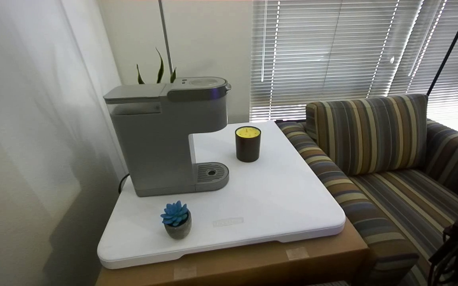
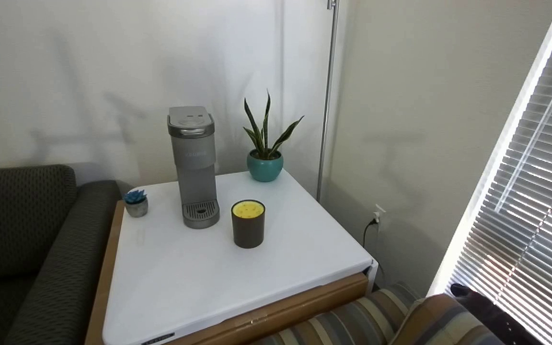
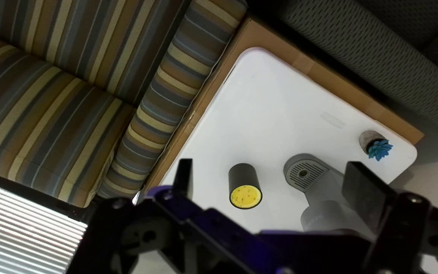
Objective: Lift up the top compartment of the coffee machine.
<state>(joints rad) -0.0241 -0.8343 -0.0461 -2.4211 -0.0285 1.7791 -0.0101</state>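
The grey coffee machine (image 1: pixel 157 155) stands upright on a white tabletop, and also shows in an exterior view from its front (image 2: pixel 197 184). Its top compartment (image 1: pixel 199 84), the flat grey lid with a shiny front handle, lies down flat on the head; it shows in both exterior views (image 2: pixel 190 117). In the wrist view the machine's drip base and body (image 3: pixel 319 217) show between the fingers near the right one, and the lid is hidden behind the gripper. My gripper (image 3: pixel 270 171) is wide open and empty, away from the machine. I do not make it out in either exterior view.
A dark candle jar (image 1: pixel 248 145) with yellow wax stands beside the machine. A small blue succulent pot (image 1: pixel 177 222) is near the table edge, and a teal plant pot (image 2: pixel 265 166) is at the back. A striped armchair (image 1: pixel 368 135) adjoins the white tabletop (image 1: pixel 276 198); walls stand behind.
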